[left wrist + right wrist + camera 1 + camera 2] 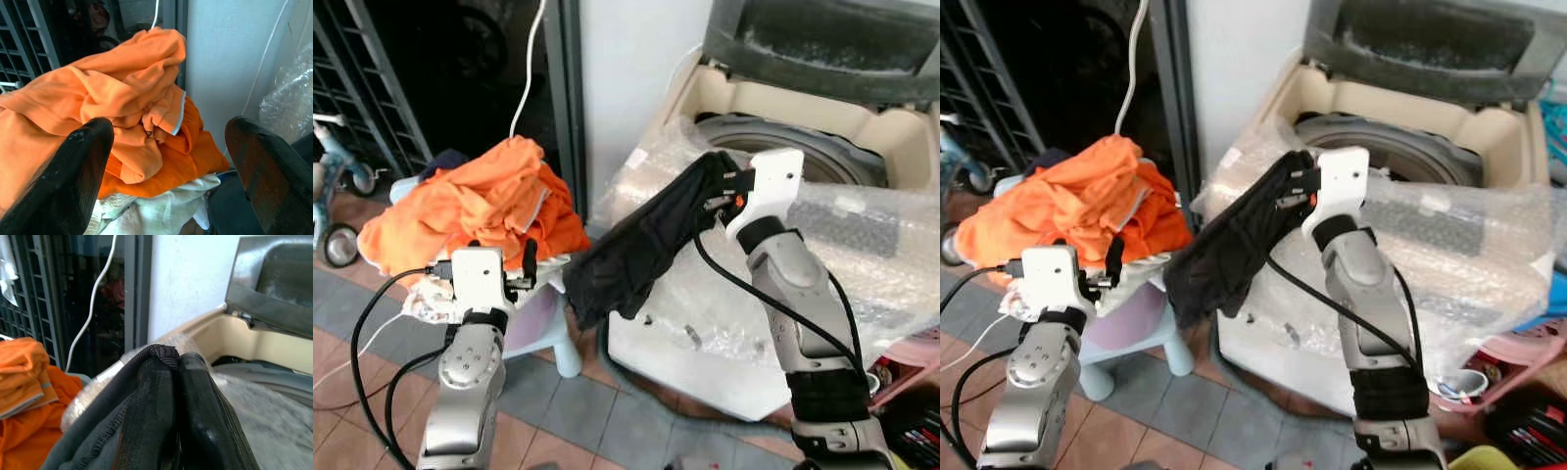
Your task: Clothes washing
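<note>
Presently: washer (901,147), lid up, front wrapped in bubble wrap (862,245); no legible writing or brand on it. Right gripper (713,186) — fingers clamped together on a black garment (636,250) — at the washer's front left rim, cloth hanging down beside the casing. Left gripper (527,262), fingers (78,181) apart, just before the orange clothes (480,201) heaped left of the washer.

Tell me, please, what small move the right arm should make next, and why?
Probably carry the right gripper onward over the washer's open tub before letting go. Its fingers are pinched shut on the dark garment, which hangs down the washer's bubble-wrapped front, outside the rim. The lid is up, so the tub is ready. The left gripper waits open by the orange pile.
</note>
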### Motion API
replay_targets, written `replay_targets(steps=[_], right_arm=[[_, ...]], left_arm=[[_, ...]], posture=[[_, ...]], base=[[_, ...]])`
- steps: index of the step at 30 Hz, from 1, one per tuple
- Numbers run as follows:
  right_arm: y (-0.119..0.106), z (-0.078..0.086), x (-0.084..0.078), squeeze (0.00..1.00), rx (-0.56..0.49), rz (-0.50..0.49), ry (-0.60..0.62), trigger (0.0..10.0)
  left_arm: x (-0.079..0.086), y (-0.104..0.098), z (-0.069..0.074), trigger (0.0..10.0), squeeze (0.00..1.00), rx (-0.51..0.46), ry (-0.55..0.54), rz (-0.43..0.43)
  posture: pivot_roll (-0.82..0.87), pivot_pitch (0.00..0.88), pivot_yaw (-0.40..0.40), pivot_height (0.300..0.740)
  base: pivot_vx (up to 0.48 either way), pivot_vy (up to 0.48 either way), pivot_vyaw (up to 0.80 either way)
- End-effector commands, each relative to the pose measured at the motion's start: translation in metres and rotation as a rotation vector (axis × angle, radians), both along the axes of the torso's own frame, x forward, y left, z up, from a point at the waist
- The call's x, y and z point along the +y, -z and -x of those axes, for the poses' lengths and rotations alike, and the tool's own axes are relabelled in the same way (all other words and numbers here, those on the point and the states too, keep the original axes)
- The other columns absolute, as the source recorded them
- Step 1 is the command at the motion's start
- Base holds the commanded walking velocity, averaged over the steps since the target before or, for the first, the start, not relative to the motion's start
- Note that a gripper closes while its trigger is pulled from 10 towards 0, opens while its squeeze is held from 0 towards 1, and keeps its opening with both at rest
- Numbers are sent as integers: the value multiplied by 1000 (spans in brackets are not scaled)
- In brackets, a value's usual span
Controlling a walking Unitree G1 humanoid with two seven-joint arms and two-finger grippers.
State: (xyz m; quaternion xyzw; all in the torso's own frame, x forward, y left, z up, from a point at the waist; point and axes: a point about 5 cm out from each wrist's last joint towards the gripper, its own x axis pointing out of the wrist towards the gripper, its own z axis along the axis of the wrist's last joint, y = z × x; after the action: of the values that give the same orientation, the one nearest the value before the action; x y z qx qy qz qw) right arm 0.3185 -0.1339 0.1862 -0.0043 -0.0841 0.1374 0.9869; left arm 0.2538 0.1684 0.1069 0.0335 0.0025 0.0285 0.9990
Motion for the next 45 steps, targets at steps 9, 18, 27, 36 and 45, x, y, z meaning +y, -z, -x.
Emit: replay_targets(steps=[9, 18, 27, 36, 45], right_arm=[[-39, -26, 9, 0, -144, 4, -24, 10000], [-136, -81, -7, 0, -318, 20, 130, 10000], [-135, -73, -132, 0, -284, 35, 735, 10000], [-42, -50, -126, 141, -47, 123, 696, 10000], [-43, -1, -207, 1000, 42, 274, 1092, 10000]], left_arm=[[-1, -3, -4, 10000, 0, -19, 21, 12], [-6, -2, -7, 10000, 0, -15, 33, 28], [-5, 2, -3, 10000, 0, 9, 5, 41], [-9, 4, -6, 10000, 0, 26, 33, 38], [-7, 5, -7, 10000, 0, 34, 16, 36]], posture=[[-31, 0, 24, 740], [-38, 0, 20, 740], [-26, 0, -3, 740], [-48, 0, 11, 740], [-63, 0, 6, 740]], base=[[409, 0, -60], [176, 0, 0], [0, 0, 0], [0, 0, 0], [0, 0, 0]])
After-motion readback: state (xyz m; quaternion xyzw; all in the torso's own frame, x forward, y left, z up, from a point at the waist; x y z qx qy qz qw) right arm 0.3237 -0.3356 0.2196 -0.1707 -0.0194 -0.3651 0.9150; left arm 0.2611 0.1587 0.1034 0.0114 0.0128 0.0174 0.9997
